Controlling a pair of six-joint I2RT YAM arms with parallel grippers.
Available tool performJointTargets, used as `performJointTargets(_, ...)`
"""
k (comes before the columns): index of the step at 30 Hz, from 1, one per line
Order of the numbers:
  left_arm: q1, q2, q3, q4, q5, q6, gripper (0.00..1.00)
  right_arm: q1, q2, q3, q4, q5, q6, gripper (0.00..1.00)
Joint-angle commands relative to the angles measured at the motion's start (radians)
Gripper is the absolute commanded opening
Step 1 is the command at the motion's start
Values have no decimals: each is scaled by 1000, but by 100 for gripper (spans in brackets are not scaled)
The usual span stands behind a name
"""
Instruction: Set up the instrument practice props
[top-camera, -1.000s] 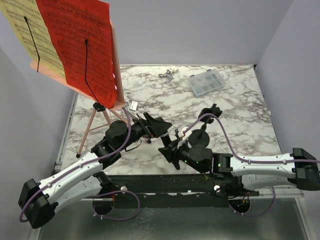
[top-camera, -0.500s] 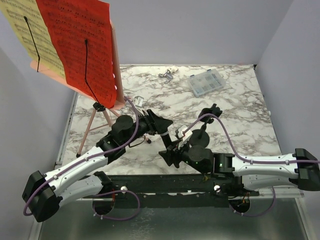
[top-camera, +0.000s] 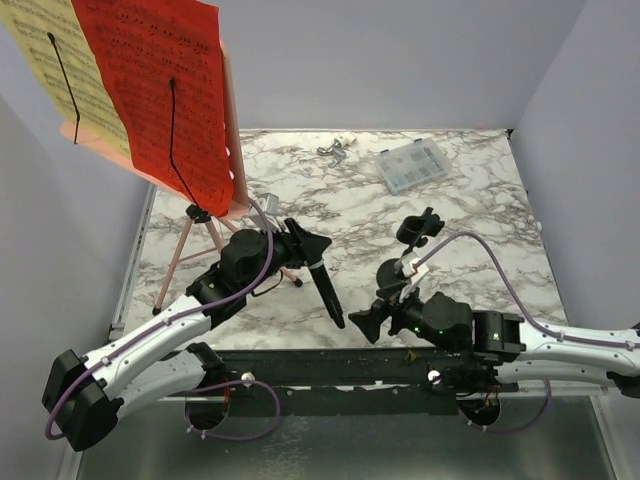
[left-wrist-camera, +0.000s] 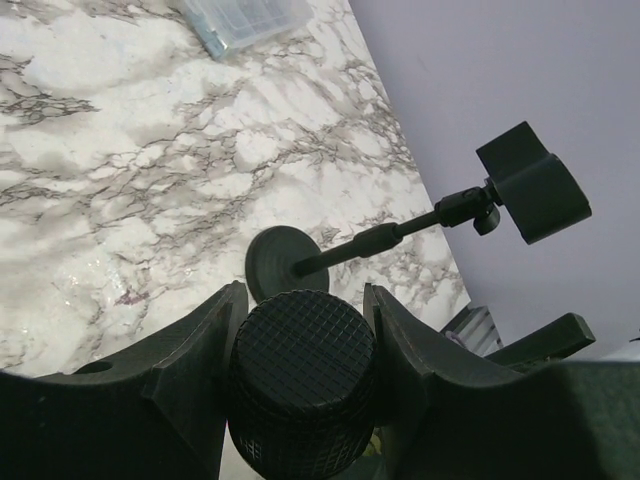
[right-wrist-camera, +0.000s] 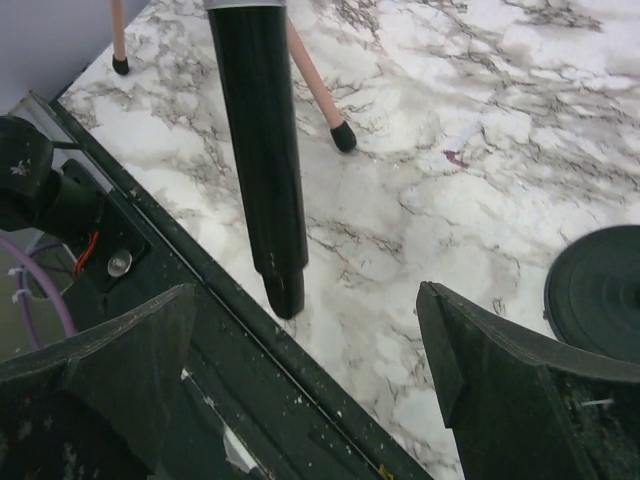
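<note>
The left gripper (left-wrist-camera: 303, 310) is clamped around the mesh head of the black microphone (top-camera: 325, 288), whose slim barrel slants down toward the near edge of the white marble-patterned table (top-camera: 470, 230) with its tip hanging free of the surface. The right gripper (right-wrist-camera: 305, 300) stands wide apart and empty, just beside the barrel's lower end. The step in hand looks like seating the microphone in the black clip (left-wrist-camera: 530, 195) atop the short black stand with a round base (left-wrist-camera: 278, 262), which stands near, between the two arms. To do it well, the left arm should probably swing the barrel level with the clip and slide it in along the clip's axis, while the open right gripper steadies the light base against tipping. A thin leg of the pink perforated music stand (top-camera: 232, 140) sits close behind the barrel and could be knocked; it carries the red sheet (top-camera: 160, 90) and yellow sheet (top-camera: 45, 60). The clear plastic compartment box (top-camera: 412, 165) and small metal bits (top-camera: 335, 148) lie well apart at the far side
</note>
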Motion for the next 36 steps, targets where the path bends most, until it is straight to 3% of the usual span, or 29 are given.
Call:
performJointTargets(1, 9, -37, 27, -54, -46, 62, 0, 4, -161, -49, -207, 33, 133, 100)
performJointTargets(6, 12, -48, 22, -71, -50, 70, 0, 5, -319, -100, -264, 197, 346, 98)
performJointTargets(12, 15, -69, 17, -88, -51, 87, 0, 5, -442, -391, 147, 230, 222, 89)
performJointTargets(17, 18, -105, 9, -116, -64, 90, 0, 5, -413, -486, 197, 474, 404, 74)
performJointTargets(20, 18, -127, 22, -158, -61, 93, 0, 4, -356, -534, 382, 530, 309, 74)
performJointTargets(23, 18, -164, 19, -191, -70, 90, 0, -2, -261, -527, 431, 628, 277, 76)
performJointTargets(26, 17, -197, 5, -196, -76, 77, 0, -88, -159, -508, 498, 653, 166, 77)
performJointTargets(28, 18, -202, 2, -201, -73, 73, 0, -229, -101, -477, 499, 551, 148, 78)
performJointTargets(32, 17, -197, 12, -211, -51, 70, 0, -630, 48, -458, 689, 77, 26, 77)
performJointTargets(36, 19, -201, 26, -219, -18, 60, 0, -684, 230, -410, 896, -177, -223, 76)
